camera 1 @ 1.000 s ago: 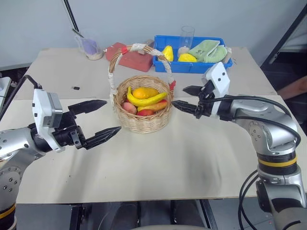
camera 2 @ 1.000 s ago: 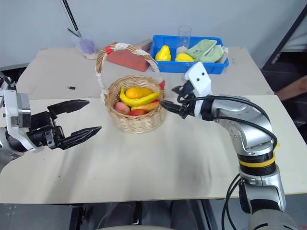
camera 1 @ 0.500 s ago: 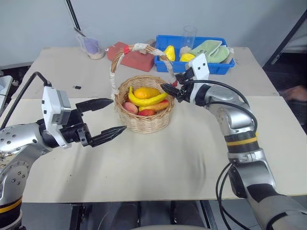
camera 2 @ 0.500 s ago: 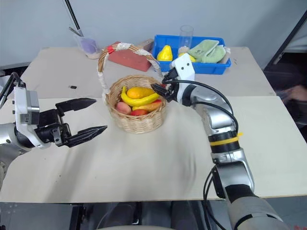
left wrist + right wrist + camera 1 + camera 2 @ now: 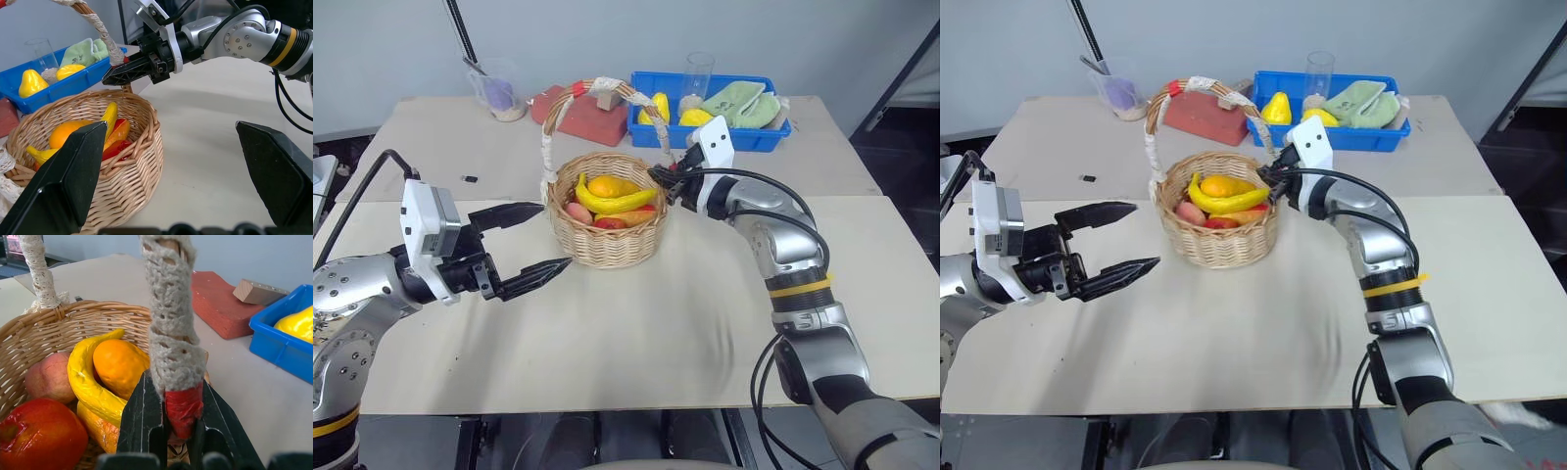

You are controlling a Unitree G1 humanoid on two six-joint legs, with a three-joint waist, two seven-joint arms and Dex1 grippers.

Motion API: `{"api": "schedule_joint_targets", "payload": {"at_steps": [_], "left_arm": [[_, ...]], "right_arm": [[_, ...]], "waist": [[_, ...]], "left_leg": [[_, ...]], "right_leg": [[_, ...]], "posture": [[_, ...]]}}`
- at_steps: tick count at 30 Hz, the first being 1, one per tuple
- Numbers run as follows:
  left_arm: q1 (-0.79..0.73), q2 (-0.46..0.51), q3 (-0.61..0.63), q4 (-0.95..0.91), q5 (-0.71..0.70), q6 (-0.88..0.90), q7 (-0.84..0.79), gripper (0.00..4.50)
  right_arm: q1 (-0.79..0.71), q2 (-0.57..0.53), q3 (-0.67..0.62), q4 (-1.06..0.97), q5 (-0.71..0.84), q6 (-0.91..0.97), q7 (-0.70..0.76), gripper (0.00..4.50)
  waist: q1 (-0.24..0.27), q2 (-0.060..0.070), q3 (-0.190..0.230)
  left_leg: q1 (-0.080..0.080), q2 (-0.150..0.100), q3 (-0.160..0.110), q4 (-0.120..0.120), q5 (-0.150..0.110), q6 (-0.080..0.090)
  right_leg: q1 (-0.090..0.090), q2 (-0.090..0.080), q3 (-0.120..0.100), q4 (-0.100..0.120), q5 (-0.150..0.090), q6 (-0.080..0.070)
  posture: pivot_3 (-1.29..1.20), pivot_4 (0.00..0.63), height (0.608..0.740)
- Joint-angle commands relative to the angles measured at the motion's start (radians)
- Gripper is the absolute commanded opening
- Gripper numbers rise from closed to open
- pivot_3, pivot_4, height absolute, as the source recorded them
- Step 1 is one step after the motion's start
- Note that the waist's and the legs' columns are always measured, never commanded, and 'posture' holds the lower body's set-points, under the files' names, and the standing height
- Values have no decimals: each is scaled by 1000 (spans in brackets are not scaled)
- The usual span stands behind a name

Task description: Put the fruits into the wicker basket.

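Note:
The wicker basket stands mid-table. In it lie the yellow banana and the orange bumpy fruit, beside a red apple and a peach. My right gripper is shut on the red-bound right end of the basket's handle, just above the rim. The white-wrapped handle arches over the fruit. My left gripper hangs open to the left of the basket, level with it and holding nothing.
A blue bin at the back right holds small yellow pieces, green cloths and a glass. A red brick with a wooden block lies behind the basket. A plastic cup stands back left. A small black item lies on the table.
My right gripper moved forward and left to the handle's right end and shut on it. The left gripper stayed open in place.

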Motion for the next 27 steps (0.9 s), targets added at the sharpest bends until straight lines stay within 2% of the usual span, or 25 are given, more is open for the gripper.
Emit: {"api": "schedule_joint_targets", "payload": {"at_steps": [1,9,16,18,23,27], "left_arm": [[-35,-3,-1,-11,-1,-22,8,4500],[-115,-27,-59,13,16,-22,28,4500],[-163,-49,-110,59,70,-50,20,4500],[-169,-56,-117,64,82,-56,21,4500],[-161,-60,-117,72,119,-73,32,4500],[-114,-36,-100,108,222,-88,74,4500]], "right_arm": [[8,-62,-57,-60,-11,-69,0,101],[80,-196,-218,27,-29,-136,-125,101],[117,-216,-267,67,-17,-128,-158,101],[122,-211,-280,47,-1,-112,-161,1155],[142,-232,-292,-17,18,-73,-158,2845],[224,-306,-312,-161,73,22,-77,4184]], "waist": [[4,0,0],[6,0,0],[-7,0,0],[-5,0,0],[1,0,0],[6,0,0]], "left_leg": [[0,0,0,0,0,0],[-1,-1,1,0,0,0],[0,1,1,-1,0,0],[0,1,2,-1,0,0],[-1,0,2,-1,0,0],[-1,0,2,-1,0,0]], "right_leg": [[0,0,0,0,0,0],[1,-1,0,-2,0,0],[1,1,2,-3,0,0],[1,1,2,-3,0,0],[1,0,2,-3,0,0],[1,0,2,-4,0,0]], "posture": [[0,150,740],[0,150,740],[0,150,740],[0,150,740],[0,150,740],[0,150,740]]}}
